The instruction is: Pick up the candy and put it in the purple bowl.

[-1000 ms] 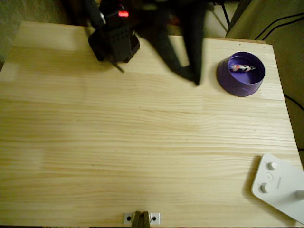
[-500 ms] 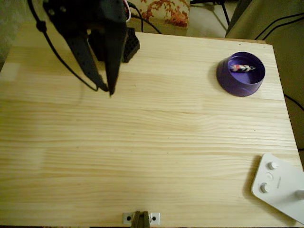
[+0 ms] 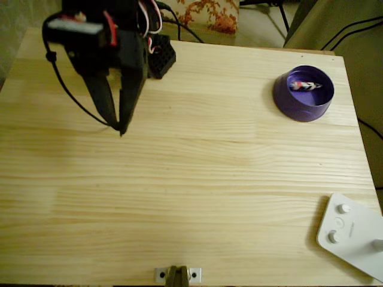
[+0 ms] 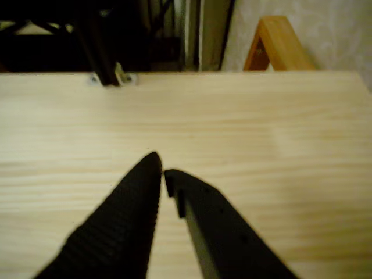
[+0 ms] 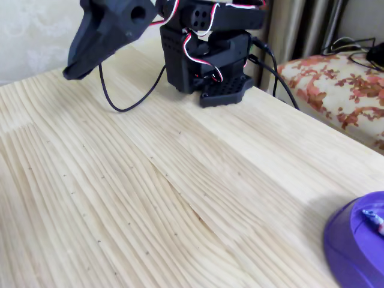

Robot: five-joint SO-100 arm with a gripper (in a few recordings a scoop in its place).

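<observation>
The candy, a small wrapped sweet with a red middle, lies inside the purple bowl at the table's back right in the overhead view. The fixed view shows the bowl at the lower right corner, with the candy just over its rim. My black gripper hangs above bare wood at the back left, far from the bowl. In the wrist view the gripper is shut with its tips almost touching and nothing between them. The gripper points down at the left in the fixed view.
The arm's black base with red and white wires stands at the back edge. A white device with knobs overhangs the front right corner. A small metal bracket sits at the front edge.
The arm swung from beside the bowl across to the back left of the table, and its fingers stayed shut. The candy stayed in the bowl.
</observation>
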